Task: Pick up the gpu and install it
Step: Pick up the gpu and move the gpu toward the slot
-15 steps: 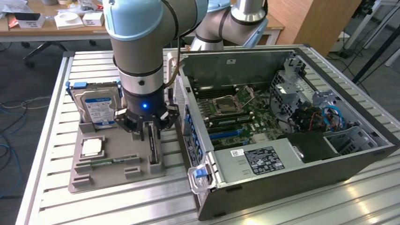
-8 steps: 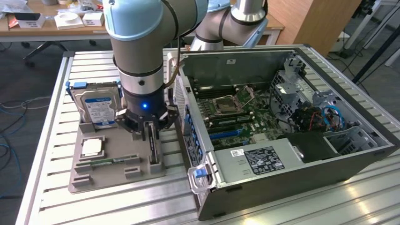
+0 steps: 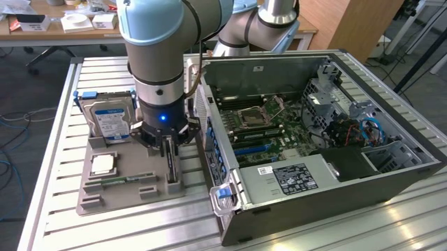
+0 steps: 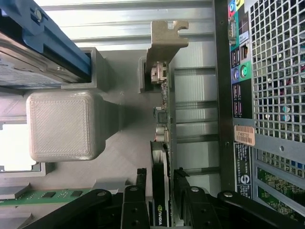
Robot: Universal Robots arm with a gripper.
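The gpu (image 3: 171,166) is a thin black card standing on edge in a slot of the grey holder (image 3: 104,197), beside the open computer case (image 3: 328,183). In the wrist view the gpu (image 4: 162,138) runs away from the camera, and its pale metal bracket (image 4: 164,38) is at the far end. My gripper (image 3: 169,150) has come down over the card's near end. In the wrist view the gripper (image 4: 161,193) straddles the card, one black finger (image 4: 138,193) on each side. The fingers are close to the card's faces, and the gripper is partly closed.
A blue-labelled silver hard drive (image 3: 110,119) stands upright at the holder's back, a square chip (image 3: 102,164) and a green memory stick (image 3: 125,179) lie in front. The case's rear panel (image 4: 271,95) is close beside the card. The motherboard (image 3: 272,130) lies exposed inside.
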